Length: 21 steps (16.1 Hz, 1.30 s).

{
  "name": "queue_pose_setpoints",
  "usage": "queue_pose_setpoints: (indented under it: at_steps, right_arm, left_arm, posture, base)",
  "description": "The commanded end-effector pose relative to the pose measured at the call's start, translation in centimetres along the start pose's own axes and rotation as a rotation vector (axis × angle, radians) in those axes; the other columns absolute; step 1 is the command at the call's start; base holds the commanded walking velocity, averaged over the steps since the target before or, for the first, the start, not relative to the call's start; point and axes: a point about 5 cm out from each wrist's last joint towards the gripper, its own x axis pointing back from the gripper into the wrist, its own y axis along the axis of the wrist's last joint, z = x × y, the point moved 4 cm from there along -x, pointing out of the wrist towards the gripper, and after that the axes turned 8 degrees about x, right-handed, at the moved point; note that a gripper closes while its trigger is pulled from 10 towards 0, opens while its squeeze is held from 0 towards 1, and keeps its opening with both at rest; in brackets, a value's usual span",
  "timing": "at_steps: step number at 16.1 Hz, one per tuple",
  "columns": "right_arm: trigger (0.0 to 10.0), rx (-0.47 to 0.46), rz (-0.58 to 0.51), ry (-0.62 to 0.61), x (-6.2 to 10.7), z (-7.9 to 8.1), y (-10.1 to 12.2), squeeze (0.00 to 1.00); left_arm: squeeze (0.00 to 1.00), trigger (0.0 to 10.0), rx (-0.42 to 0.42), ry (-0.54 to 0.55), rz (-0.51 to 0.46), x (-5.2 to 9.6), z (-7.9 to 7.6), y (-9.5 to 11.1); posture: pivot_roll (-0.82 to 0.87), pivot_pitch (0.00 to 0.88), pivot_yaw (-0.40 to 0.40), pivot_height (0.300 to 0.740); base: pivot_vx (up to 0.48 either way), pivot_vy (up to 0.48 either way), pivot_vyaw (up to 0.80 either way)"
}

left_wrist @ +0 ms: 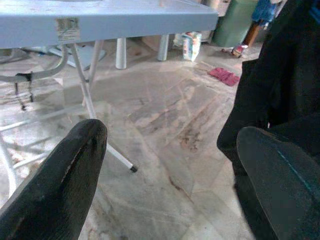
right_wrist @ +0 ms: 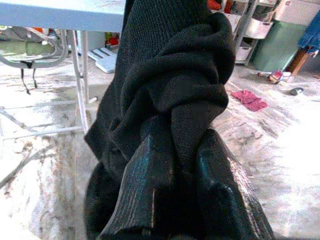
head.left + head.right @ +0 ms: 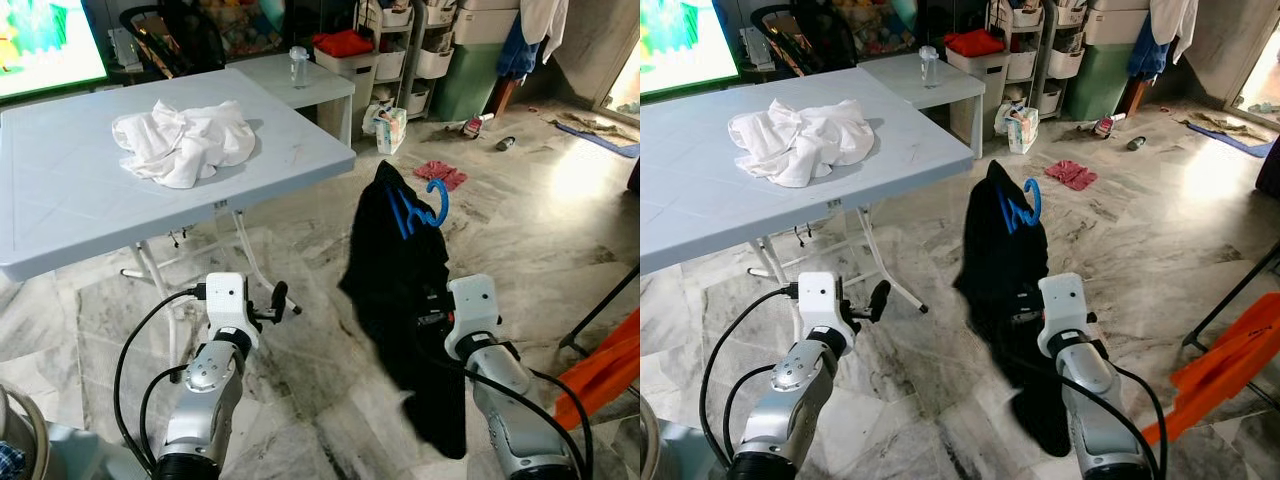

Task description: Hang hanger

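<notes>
**Q:** State the surroundings.
**A:** Marble floor (image 3: 330,350). A pale blue counter (image 3: 60,200) stands ahead on my left, carrying a crumpled white cloth (image 3: 182,142).

**Q:** Where is the hanger?
**A:** The blue hanger (image 3: 420,208) sits inside the black garment (image 3: 400,290); its hook projects from the top. My right claw (image 2: 182,165) is clamped on a fold of that garment and holds it above the floor.

**Q:** Left claw?
**A:** My left claw (image 1: 170,170) is spread wide, holding nothing, low beside the counter leg (image 1: 87,92).
</notes>
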Motion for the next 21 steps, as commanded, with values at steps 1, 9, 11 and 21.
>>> queue_pose_setpoints:
  at_steps: [1, 9, 11, 21]
  right_arm:
    - [10.0, -0.001, -0.067, -0.012, -0.5, -0.3, 1.6, 0.00]
    - [10.0, -0.069, -0.025, -0.225, 3.4, -5.0, 0.4, 0.00]
    - [10.0, -0.096, 0.003, -0.253, 4.9, -5.6, 0.2, 0.00]
    - [10.0, -0.106, 0.064, -0.249, 8.3, -5.1, -0.5, 0.00]
  left_arm:
    - [0.00, 10.0, -0.019, 0.018, -0.012, -0.1, 0.4, 0.5]
    - [0.00, 10.0, -0.148, 0.102, -0.066, 2.4, 4.5, 1.5]
    - [0.00, 10.0, -0.145, 0.115, -0.066, 2.9, 4.9, 1.5]
    - [0.00, 10.0, -0.129, 0.136, -0.053, 4.8, 6.4, 1.9]
  posture:
    - [0.02, 0.000, -0.017, 0.740]
    - [0.01, 0.000, -0.018, 0.740]
    - [0.00, 0.000, -0.012, 0.740]
    - [-0.01, 0.000, 0.022, 0.740]
  base:
    - [0.000, 0.000, 0.00]
    - [0.000, 0.000, 0.00]
    - [0.000, 0.000, 0.00]
    - [0.000, 0.000, 0.00]
